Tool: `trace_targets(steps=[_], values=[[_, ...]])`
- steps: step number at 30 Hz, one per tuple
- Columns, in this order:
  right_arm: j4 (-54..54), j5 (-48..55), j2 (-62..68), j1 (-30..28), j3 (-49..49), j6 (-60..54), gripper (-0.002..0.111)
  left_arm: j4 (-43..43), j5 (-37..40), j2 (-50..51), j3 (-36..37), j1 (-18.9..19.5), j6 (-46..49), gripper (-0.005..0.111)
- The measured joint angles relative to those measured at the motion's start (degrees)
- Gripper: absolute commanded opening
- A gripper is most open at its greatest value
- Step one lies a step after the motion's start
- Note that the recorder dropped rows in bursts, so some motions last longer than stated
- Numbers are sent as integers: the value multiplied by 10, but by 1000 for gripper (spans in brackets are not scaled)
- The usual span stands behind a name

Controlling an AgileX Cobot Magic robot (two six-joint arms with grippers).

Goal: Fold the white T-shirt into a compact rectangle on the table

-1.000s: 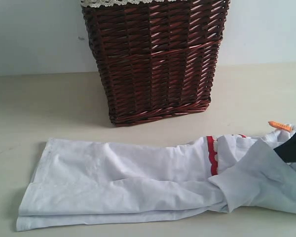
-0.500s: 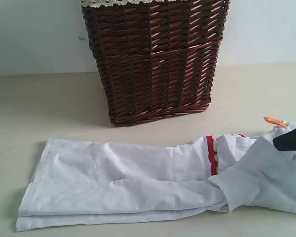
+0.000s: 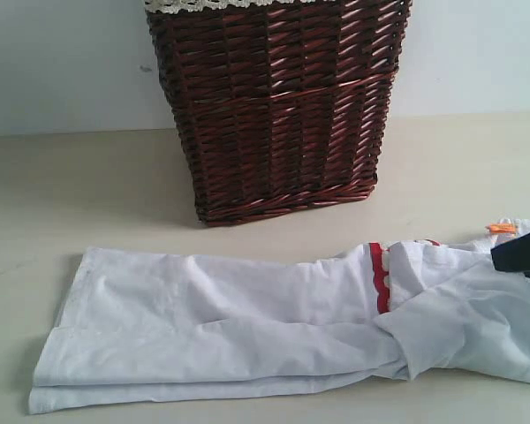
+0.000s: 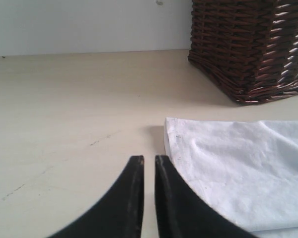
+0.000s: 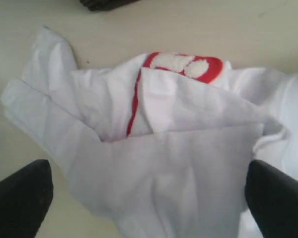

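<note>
Well, the wicker basket [image 3: 278, 115] stands at the back of the table [image 3: 71, 185], lace trim [image 3: 221, 4] at its rim; its inside is hidden from here. On the left, the left gripper [image 4: 149, 166] hovers low over bare table, jaws pinched nearly together on nothing. Just beside it the shirt [image 3: 221, 327] begins, a long folded band lying flat across the front, its right end rumpled, red-edged letters [image 5: 186, 67] showing. Over that end the right gripper [image 5: 146, 171] hangs spread wide, gripping nothing. A small orange bit [image 3: 501, 228], perhaps a tag, sits there. Behind is a plain pale wall [image 3: 62, 62].
</note>
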Motion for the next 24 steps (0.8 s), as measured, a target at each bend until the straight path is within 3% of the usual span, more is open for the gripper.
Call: trace_targets(steps=[5, 13, 16, 24], values=[[-121, -113, 0, 0, 0, 62, 105, 0, 0, 0, 0, 0, 0, 11], [-87, -177, 0, 0, 1, 72, 105, 0, 0, 0, 0, 0, 0, 11], [-26, -217, 0, 0, 1, 79, 105, 0, 0, 0, 0, 0, 0, 11], [18, -237, 0, 0, 1, 86, 105, 0, 0, 0, 0, 0, 0, 11]])
